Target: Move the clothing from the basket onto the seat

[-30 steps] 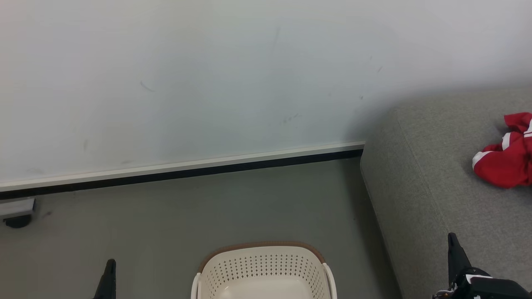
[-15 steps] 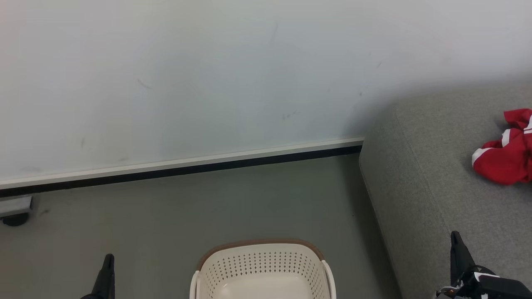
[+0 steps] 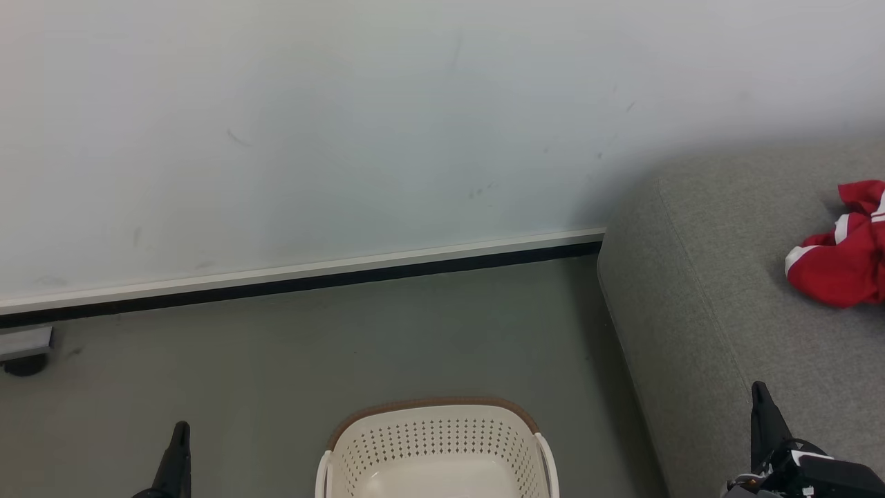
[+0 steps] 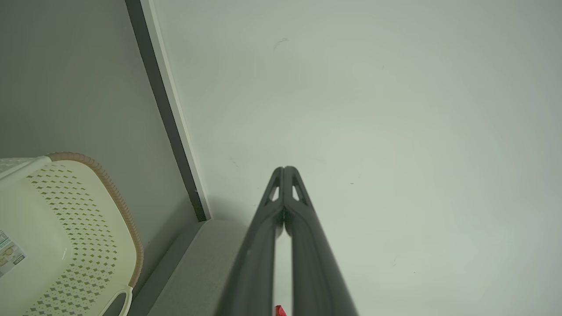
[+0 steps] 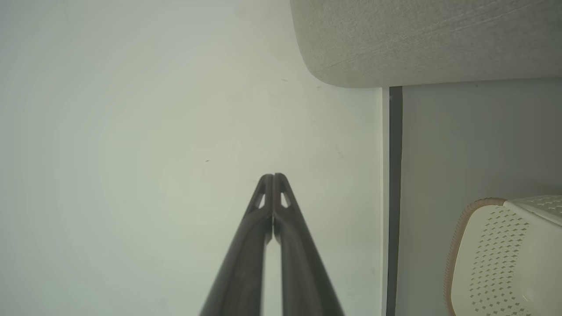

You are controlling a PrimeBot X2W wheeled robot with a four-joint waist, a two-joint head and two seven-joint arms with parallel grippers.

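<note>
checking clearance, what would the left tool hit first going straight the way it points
Probably the pale grey-white painted wall; the shut left tool aims straight at it, though depth is unclear.

- One basket [image 3: 435,443], at the bottom centre of the head view.
- One seat [image 3: 726,311], at the right of that frame.
- One crumpled heap of red clothing [image 3: 840,266] at the right edge; the number of garments in it cannot be told.
- Two hands: the left hand [image 3: 180,432] at the lower left and the right hand [image 3: 759,394] at the lower right. Each has two dark fingers [image 4: 261,245], their tips meeting in the wrist views.
- One label [image 4: 9,256] inside the basket, at the left edge of the left wrist view.
- One small grey object [image 3: 24,342] at the left edge of the head view.
</note>
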